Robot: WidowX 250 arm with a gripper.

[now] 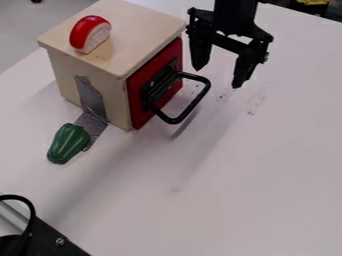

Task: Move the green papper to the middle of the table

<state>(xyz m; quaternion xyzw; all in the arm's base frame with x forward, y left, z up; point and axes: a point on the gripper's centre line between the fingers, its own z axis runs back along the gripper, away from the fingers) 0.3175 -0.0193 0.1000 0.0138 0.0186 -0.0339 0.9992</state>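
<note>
The glossy dark-green toy pepper (68, 144) lies on the white tabletop (247, 180), toward the left side of the view and well off the middle. It rests against or partly over a strip of grey tape (91, 125), which runs down the side of a pale wooden box (81, 72) and onto the table. The pepper is near the foot of the box, not touching its wall.

The black two-finger gripper (218, 78) hangs at the top of the view, to the right of the box, its two fingers spread wide with nothing between them (a few dark specks mark the table near its tips). It is well apart from the pepper.

The box has a red door (138, 99) with a black looped handle (189, 108) jutting outward, and a red-and-white toy food piece (89, 34) stands on its flat top. A black cable (29, 209) curves in at the lower left.
</note>
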